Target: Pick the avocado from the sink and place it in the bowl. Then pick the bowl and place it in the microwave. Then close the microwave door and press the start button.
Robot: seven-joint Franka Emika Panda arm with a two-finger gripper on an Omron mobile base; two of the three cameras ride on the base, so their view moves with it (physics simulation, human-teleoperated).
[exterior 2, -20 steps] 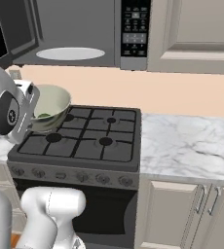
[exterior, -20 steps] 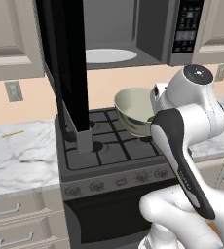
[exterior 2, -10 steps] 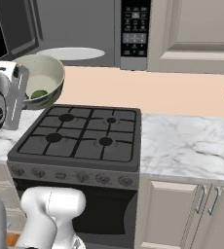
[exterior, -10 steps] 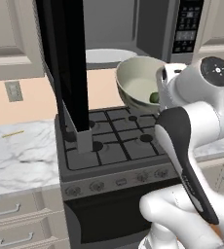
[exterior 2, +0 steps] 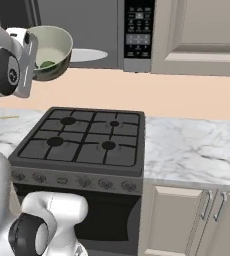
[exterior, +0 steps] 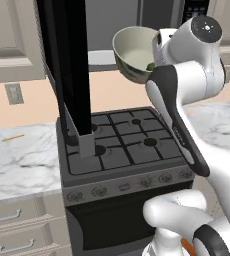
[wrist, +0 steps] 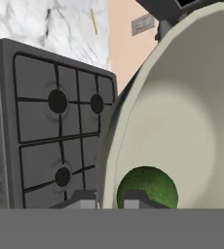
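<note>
My gripper [wrist: 109, 200] is shut on the rim of the pale greenish bowl [exterior: 133, 51], one finger inside and one outside. It holds the bowl tilted, high above the stove and in front of the open microwave [exterior 2: 94, 25]. The small dark green avocado [wrist: 147, 187] lies inside the bowl [exterior 2: 51, 49] near the fingers, and shows as a green spot [exterior: 150, 66] by the hand. The black microwave door [exterior: 67, 65] stands swung open at the left. The white turntable plate [exterior 2: 88, 55] lies just behind the bowl. The keypad strip [exterior 2: 137, 31] is on the right. The sink is out of view.
A black four-burner gas stove [exterior 2: 84, 142] sits directly below the bowl. Marble counter [exterior 2: 192, 150] runs to its right and more counter [exterior: 22, 160] to its left. Beige upper cabinets [exterior 2: 207, 35] flank the microwave.
The arm has lifted the bowl with the avocado from just above the stove burners up to the level of the microwave opening. The grip stays the same.
</note>
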